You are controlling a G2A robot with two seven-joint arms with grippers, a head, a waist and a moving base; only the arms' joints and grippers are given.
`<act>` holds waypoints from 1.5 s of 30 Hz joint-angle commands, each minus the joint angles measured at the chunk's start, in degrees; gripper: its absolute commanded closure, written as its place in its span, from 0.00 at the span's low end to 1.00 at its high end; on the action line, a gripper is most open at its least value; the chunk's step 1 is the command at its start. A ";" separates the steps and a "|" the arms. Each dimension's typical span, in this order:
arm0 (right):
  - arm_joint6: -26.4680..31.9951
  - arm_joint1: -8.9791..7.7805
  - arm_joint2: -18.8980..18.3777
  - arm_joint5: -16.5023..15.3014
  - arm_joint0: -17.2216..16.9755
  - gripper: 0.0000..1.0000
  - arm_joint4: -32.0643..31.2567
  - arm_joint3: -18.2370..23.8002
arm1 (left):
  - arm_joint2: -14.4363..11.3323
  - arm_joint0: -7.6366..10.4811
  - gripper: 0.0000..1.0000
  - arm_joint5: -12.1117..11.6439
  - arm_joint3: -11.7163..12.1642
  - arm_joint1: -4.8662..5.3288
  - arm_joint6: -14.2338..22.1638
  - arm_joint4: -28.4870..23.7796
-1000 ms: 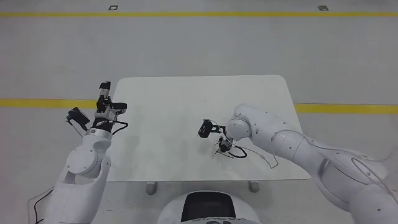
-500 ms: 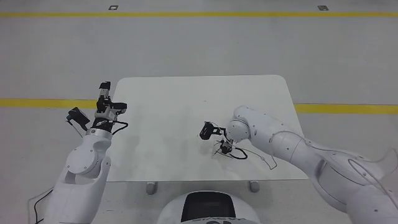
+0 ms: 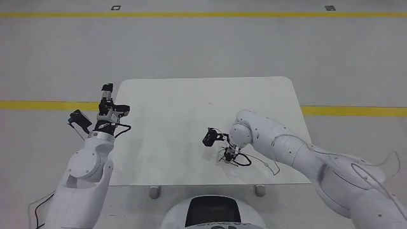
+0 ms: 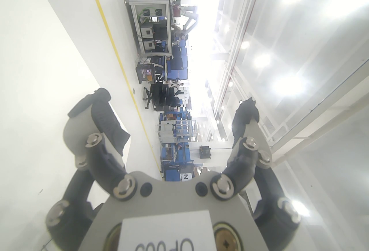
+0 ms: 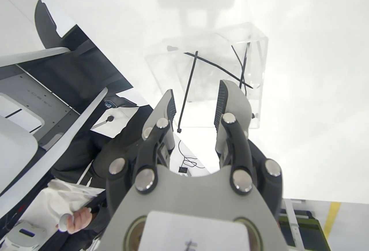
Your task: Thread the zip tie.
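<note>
Near the table's (image 3: 191, 102) front edge, the right gripper (image 5: 196, 88) stands with jaws apart. A black zip tie (image 5: 188, 90) runs lengthwise through the gap, touching neither finger, its head end nearest the wrist. Beyond, more ties (image 5: 219, 67) cross at a clear box (image 5: 258, 111). At the table's left edge, the left gripper (image 4: 173, 99) is spread wide, holding nothing.

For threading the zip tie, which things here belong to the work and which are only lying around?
Belong to the work: zip ties; clear box holding them; right gripper, open over it.
Not in use: left gripper, open beside the table; yellow floor line.
</note>
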State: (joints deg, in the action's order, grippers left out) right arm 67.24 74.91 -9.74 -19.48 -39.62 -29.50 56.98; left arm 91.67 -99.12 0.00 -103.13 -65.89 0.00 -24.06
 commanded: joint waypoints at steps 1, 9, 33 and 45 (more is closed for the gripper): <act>0.12 0.24 0.00 0.00 -0.10 0.67 -0.21 -0.36 | 0.00 0.00 0.00 0.00 0.00 0.00 0.00 0.00; 0.81 1.19 0.00 0.00 -0.40 0.68 -0.27 -1.82 | 0.00 0.00 0.00 0.00 0.00 0.00 0.00 0.00; 2.51 3.72 0.00 0.00 -0.80 0.99 0.85 -5.26 | 0.00 0.00 0.00 0.00 0.00 0.00 0.00 0.00; 1.38 2.68 0.00 0.00 -0.08 1.00 0.64 -3.31 | 0.00 0.00 0.00 0.00 0.00 0.00 0.00 0.00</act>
State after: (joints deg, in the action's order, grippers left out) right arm 68.81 77.81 -9.74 -19.48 -39.80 -28.88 53.33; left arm 91.67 -99.12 0.00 -103.13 -65.89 0.00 -24.06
